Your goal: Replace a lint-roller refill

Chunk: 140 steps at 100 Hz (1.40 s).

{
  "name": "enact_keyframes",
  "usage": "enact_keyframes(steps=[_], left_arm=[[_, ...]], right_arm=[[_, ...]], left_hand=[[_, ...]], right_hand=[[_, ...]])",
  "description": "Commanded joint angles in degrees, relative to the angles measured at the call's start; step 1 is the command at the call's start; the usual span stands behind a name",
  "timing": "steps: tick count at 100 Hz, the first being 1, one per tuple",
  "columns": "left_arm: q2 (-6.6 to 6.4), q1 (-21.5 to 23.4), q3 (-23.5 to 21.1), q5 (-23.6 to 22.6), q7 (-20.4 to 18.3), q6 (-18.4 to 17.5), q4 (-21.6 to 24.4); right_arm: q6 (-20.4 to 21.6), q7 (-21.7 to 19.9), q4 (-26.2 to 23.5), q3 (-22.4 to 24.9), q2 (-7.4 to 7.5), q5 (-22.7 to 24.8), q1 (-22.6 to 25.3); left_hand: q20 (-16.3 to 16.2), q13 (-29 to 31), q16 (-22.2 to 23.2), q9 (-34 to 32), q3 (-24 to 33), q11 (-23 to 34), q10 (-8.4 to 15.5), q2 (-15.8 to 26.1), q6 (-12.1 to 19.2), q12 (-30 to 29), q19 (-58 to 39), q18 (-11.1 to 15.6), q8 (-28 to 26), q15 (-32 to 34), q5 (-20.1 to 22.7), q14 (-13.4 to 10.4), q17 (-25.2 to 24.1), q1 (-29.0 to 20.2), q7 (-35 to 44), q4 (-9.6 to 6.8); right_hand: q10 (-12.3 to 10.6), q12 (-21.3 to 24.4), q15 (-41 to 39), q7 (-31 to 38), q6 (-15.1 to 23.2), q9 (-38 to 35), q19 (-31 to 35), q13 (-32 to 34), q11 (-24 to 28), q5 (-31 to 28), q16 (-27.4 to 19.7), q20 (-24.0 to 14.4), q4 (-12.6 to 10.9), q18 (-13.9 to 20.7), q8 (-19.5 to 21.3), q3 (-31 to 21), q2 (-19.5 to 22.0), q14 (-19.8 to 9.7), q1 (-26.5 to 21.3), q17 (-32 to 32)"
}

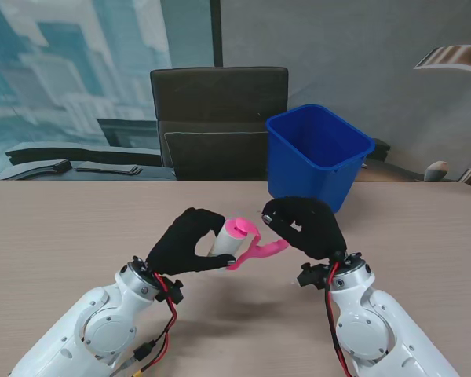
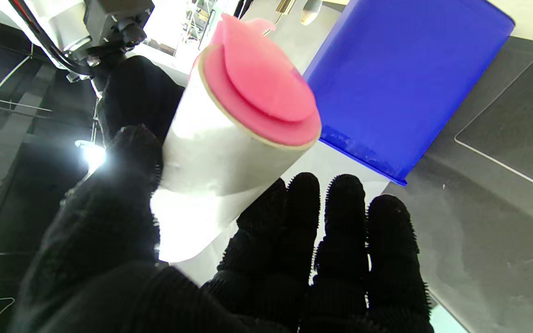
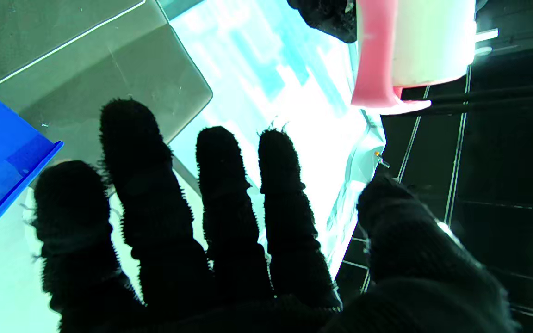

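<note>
left robot hand (image 1: 190, 242): wrapped around the white refill roll (image 1: 224, 240), thumb one side, fingers the other, holding it up off the bench (image 1: 63, 228)
lint roller (image 1: 247, 236): pink end cap facing up, pink handle (image 1: 263, 251) sticking out toward the right robot hand
right robot hand (image 1: 304, 226): just beside the handle, fingers spread in its wrist view, gripping nothing there
blue bin (image 1: 318, 153): on the bench, farther from me, right of centre
chair (image 1: 218, 122): dark, behind the bench
</note>
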State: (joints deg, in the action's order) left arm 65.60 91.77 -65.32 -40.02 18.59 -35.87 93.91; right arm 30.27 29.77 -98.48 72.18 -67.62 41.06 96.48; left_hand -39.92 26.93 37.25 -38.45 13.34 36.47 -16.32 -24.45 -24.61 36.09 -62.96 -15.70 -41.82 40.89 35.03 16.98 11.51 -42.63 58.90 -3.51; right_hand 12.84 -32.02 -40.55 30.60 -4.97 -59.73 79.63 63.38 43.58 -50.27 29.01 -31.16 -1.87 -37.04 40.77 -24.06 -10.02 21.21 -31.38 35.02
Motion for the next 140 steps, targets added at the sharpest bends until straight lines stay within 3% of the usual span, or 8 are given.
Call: enact_keyframes(steps=[1, 15, 35, 50, 140], left_arm=[[0.06, -0.24, -0.11, -0.41, -0.1, -0.59, -0.34], [-0.01, -0.77, 0.06, -2.85, 1.59, -1.39, -1.15], [-0.1, -1.01, 0.03, -4.73, 2.93, -1.66, -1.47], [-0.09, -0.92, -0.07, -4.88, 3.1, -1.84, -1.34], [-0.08, -0.82, 0.48, -3.69, 2.06, -1.49, -1.16]], right_arm=[[-0.08, -1.15, -1.03, 0.13, 0.39, 1.24, 0.86], [-0.09, -2.31, -1.79, 0.23, 0.77, 2.0, 1.2], [-0.69, -4.0, -2.13, -0.5, 1.08, 1.97, 0.71], [-1.6, -5.58, -1.28, -1.5, 1.17, 0.72, -0.39], [-1.26, -5.57, 0.59, -4.04, 0.92, -0.54, -1.78]], left_hand=[[0.63, 0.74, 0.76, -2.07, 14.29, -0.36, 6.06, 5.13, 7.1, 1.79, -1.03, 0.39, -2.93, 0.99, 2.38, -1.36, -0.75, -8.18, 15.18, -6.35], [0.63, 0.71, 0.77, -2.04, 14.1, -0.27, 5.91, 5.16, 7.1, 1.76, -0.96, 0.37, -2.96, 0.99, 2.3, -1.41, -0.94, -8.31, 15.1, -6.27], [0.58, 0.22, 0.74, -1.57, 13.78, -0.26, 6.01, 5.35, 7.02, 1.64, -0.83, 0.54, -3.02, 0.81, 2.02, -1.67, -1.44, -8.56, 14.98, -6.04], [0.51, 0.09, 0.72, -1.42, 13.62, -0.16, 5.93, 5.4, 6.99, 1.59, -0.81, 0.58, -3.06, 0.77, 1.94, -1.71, -1.62, -8.74, 14.94, -5.95], [0.31, 0.16, 0.67, -1.48, 13.42, -0.05, 6.04, 5.64, 7.1, 1.39, -0.7, 0.51, -3.47, 0.67, 1.92, -1.81, -1.69, -8.69, 15.05, -6.03]], right_hand=[[-1.42, 0.84, 2.56, -0.6, 1.69, 3.1, -2.51, -2.67, -1.71, 2.84, 0.57, -1.52, 0.0, 17.47, -1.88, -3.15, -3.63, -12.92, -1.91, -2.66], [-2.09, 1.65, 5.45, 1.46, 3.33, 7.15, -6.51, -7.65, -3.66, 5.84, 0.17, -2.36, 2.11, 17.68, -5.8, -6.43, -9.48, -13.71, -3.78, -7.74], [-2.18, 1.92, 7.34, 5.09, 4.99, 10.49, -9.31, -11.0, -4.77, 8.36, -0.27, -2.98, 3.99, 17.94, -9.17, -11.23, -12.99, -14.3, -4.35, -10.66], [-2.25, 1.89, 7.36, 6.09, 5.76, 10.79, -9.55, -11.66, -4.86, 8.69, -0.21, -3.16, 4.57, 17.83, -9.44, -12.35, -13.23, -14.28, -4.06, -11.25], [-2.31, 1.52, 6.6, 9.93, 6.42, 10.42, -9.55, -11.68, -4.73, 8.54, 0.1, -3.89, 5.52, 17.84, -11.15, -12.73, -12.77, -14.27, -4.23, -11.43]])
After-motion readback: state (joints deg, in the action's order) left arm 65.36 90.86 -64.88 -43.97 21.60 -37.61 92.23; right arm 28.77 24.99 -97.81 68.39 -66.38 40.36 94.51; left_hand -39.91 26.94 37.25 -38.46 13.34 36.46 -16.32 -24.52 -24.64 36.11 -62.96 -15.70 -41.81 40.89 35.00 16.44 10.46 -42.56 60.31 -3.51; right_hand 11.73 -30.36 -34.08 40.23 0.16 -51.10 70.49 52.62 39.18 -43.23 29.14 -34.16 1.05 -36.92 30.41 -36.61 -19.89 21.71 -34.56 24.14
